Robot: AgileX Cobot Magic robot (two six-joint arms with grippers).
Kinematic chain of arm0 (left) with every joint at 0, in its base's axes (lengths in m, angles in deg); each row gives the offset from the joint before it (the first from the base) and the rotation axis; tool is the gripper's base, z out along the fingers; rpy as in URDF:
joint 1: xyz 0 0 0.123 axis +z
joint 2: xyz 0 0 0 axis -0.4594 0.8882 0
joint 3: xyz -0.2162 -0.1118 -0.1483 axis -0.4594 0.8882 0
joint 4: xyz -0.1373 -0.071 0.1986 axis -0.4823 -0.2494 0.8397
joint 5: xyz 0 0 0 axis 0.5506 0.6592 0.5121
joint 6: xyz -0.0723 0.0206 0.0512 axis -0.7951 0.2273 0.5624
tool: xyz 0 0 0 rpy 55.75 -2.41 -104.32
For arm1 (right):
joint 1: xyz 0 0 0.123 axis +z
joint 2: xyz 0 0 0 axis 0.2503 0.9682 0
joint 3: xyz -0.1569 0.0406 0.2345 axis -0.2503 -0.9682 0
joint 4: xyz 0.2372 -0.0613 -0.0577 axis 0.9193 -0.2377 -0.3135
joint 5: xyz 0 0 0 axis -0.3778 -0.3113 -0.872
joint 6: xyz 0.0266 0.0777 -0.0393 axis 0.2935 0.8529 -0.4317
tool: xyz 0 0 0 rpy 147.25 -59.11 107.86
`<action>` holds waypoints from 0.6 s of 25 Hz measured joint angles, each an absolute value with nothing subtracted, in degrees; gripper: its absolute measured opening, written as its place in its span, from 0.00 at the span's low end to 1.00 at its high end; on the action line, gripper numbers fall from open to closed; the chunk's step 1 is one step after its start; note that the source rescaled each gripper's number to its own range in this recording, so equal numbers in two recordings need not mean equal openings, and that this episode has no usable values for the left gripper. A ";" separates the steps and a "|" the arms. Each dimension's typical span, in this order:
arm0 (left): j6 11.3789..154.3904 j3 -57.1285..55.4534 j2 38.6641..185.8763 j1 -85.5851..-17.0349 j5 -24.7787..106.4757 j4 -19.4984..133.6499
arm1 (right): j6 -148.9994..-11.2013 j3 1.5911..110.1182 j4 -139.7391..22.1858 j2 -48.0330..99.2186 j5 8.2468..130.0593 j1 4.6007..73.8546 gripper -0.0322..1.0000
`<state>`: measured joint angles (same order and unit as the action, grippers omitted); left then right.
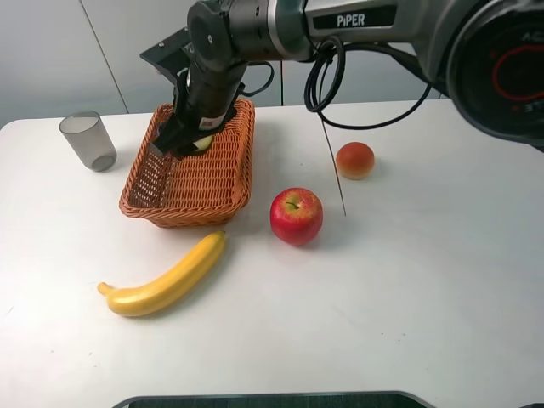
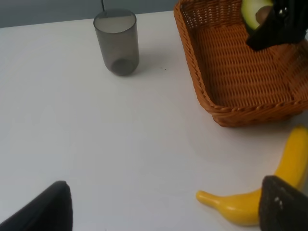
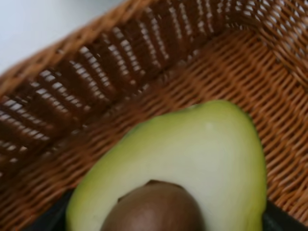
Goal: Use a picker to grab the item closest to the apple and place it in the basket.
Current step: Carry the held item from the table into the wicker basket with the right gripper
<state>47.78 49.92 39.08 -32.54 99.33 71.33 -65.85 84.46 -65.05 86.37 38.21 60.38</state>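
The red apple (image 1: 296, 215) sits on the white table right of the wicker basket (image 1: 183, 212). My right gripper (image 1: 189, 136) reaches across and hangs inside the basket (image 2: 250, 115), shut on a halved avocado (image 1: 204, 142). The right wrist view is filled by the avocado (image 3: 192, 163), its pale green flesh and brown pit above the woven basket floor (image 3: 96, 82). From the left wrist view the avocado (image 2: 255, 12) shows held over the basket's far end. My left gripper (image 2: 166, 207) is open over bare table, holding nothing.
A yellow banana (image 1: 170, 279) lies in front of the basket. An orange-red round fruit (image 1: 355, 160) sits behind the apple to the right. A grey translucent cup (image 1: 88, 141) stands left of the basket.
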 joint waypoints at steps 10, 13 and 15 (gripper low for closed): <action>47.78 49.92 39.08 -32.54 99.33 71.33 | -62.80 84.46 -67.16 90.09 38.84 60.31 0.03; 47.78 49.92 39.08 -32.54 99.33 71.33 | -61.85 84.46 -67.26 90.09 39.56 60.31 0.03; 47.78 49.92 39.08 -32.54 99.33 71.33 | -61.55 84.46 -67.26 90.09 39.82 60.31 0.16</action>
